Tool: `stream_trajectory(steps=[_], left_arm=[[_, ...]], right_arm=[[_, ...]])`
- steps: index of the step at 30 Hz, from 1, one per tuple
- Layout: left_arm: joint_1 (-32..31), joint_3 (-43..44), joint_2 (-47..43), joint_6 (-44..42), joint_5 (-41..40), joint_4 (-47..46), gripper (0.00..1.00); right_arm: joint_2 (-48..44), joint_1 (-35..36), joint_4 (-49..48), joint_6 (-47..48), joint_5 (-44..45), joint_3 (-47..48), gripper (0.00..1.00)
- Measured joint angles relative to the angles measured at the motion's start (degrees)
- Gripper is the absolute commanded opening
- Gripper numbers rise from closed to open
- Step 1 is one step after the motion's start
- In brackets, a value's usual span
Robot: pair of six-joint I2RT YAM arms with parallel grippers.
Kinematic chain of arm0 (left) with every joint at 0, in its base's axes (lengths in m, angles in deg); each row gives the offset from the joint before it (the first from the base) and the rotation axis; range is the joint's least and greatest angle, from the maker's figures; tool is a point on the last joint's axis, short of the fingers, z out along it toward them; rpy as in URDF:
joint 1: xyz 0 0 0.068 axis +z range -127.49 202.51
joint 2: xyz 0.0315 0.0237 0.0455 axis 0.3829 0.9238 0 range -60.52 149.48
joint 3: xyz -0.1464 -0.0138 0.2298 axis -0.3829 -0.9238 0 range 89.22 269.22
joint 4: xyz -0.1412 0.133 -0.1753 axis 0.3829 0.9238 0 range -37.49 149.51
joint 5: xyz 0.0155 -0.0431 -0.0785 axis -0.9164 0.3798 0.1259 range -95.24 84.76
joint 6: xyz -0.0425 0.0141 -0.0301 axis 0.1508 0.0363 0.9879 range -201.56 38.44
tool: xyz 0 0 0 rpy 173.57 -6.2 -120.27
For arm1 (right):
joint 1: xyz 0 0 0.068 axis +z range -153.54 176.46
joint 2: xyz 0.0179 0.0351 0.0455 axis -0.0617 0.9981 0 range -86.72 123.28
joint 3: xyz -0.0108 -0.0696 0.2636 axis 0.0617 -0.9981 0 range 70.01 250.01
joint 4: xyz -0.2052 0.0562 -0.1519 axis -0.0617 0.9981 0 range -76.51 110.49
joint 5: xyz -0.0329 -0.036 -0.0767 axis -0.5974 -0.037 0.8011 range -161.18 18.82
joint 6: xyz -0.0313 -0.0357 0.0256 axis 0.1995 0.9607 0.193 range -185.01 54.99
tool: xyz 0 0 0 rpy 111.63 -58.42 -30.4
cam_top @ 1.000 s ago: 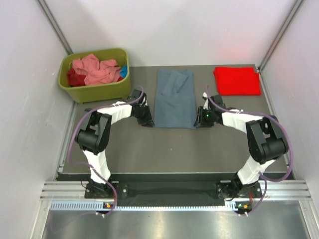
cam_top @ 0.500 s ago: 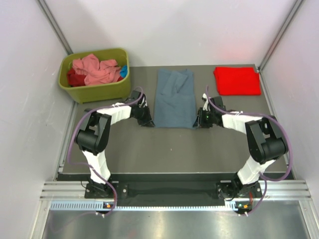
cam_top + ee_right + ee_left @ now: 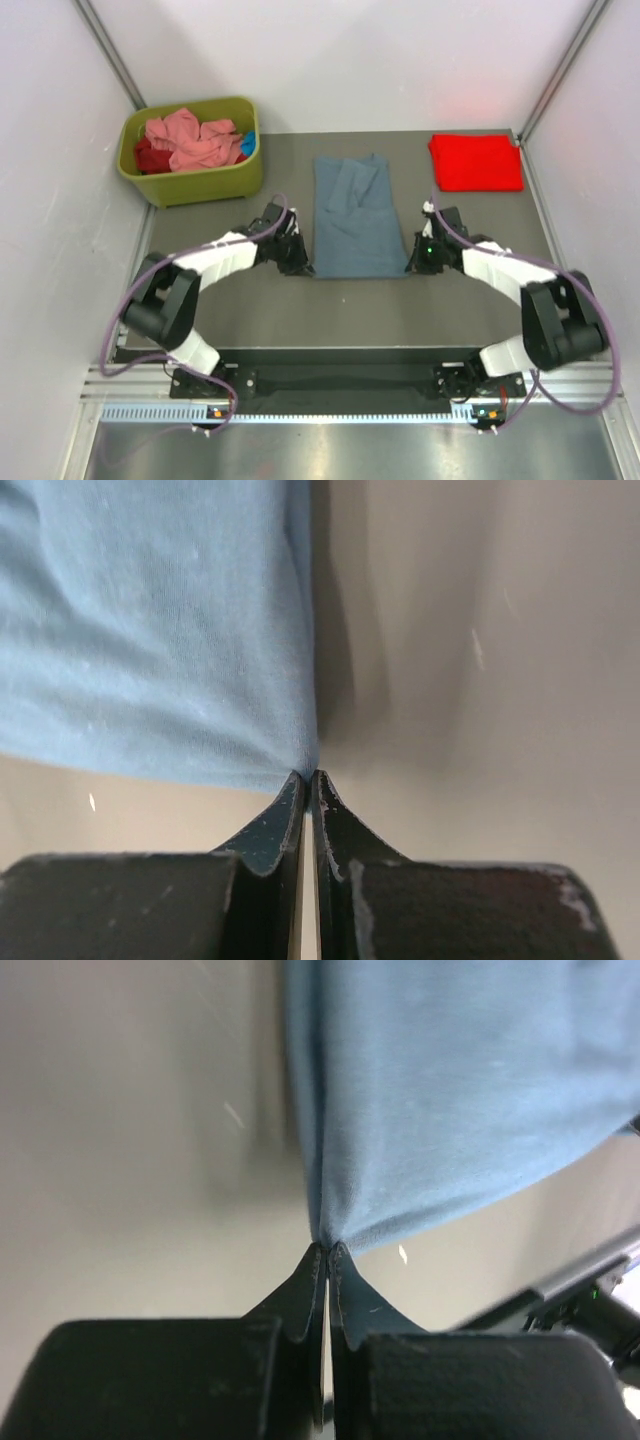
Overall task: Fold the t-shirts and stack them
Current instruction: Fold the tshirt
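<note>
The slate blue-grey t-shirt [image 3: 355, 215] lies as a long folded strip in the middle of the grey mat. My left gripper [image 3: 305, 266] is shut on its near left corner, and the cloth [image 3: 450, 1110] runs out from the closed tips [image 3: 328, 1248]. My right gripper [image 3: 411, 264] is shut on its near right corner, with the cloth [image 3: 150, 630] at the closed tips [image 3: 308, 776]. A folded bright red t-shirt [image 3: 476, 162] lies at the far right. Salmon pink and dark red t-shirts [image 3: 190, 140] are heaped in the bin.
The olive-green plastic bin [image 3: 195, 183] stands at the far left corner of the mat, close to my left arm. Grey walls close in on both sides and at the back. A metal rail [image 3: 350, 385] runs along the near edge.
Both grippers have moved toward the near edge, pulling the blue-grey t-shirt's near end with them. The shirt has slid a little nearer and both arms are stretched out lower.
</note>
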Motion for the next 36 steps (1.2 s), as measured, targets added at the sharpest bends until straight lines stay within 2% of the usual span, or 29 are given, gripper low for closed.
stream_trajectory(steps=[5,9,14,17,25,31,36], left_arm=[[-7.65,-5.18,-13.09,3.26,-3.13,2.32,0.00],[-14.27,-5.42,-21.92,5.99,-7.54,6.34,0.00],[-19.61,-5.40,-29.75,10.82,-11.67,11.37,0.00],[-20.20,-4.98,-30.49,11.98,-12.96,13.16,0.00],[-18.73,1.90,-22.60,11.13,-18.67,17.00,0.00],[-8.39,11.80,-14.29,6.51,-17.29,17.03,0.00],[-1.64,22.53,-4.55,2.40,-14.53,16.68,0.00]], right_arm=[[-12.87,0.00,7.58,-2.80,1.84,-4.74,0.00],[-23.26,0.02,14.03,-4.79,2.91,-6.67,0.00],[-35.36,0.09,20.37,-7.54,3.08,-6.84,0.00],[-38.01,0.09,23.12,-8.35,3.15,-5.49,0.00],[-31.04,0.22,22.88,-6.58,3.69,0.81,0.00],[-18.34,0.22,20.55,-3.58,3.85,12.02,0.00],[-5.33,-0.24,18.69,-1.40,3.82,25.20,0.00]])
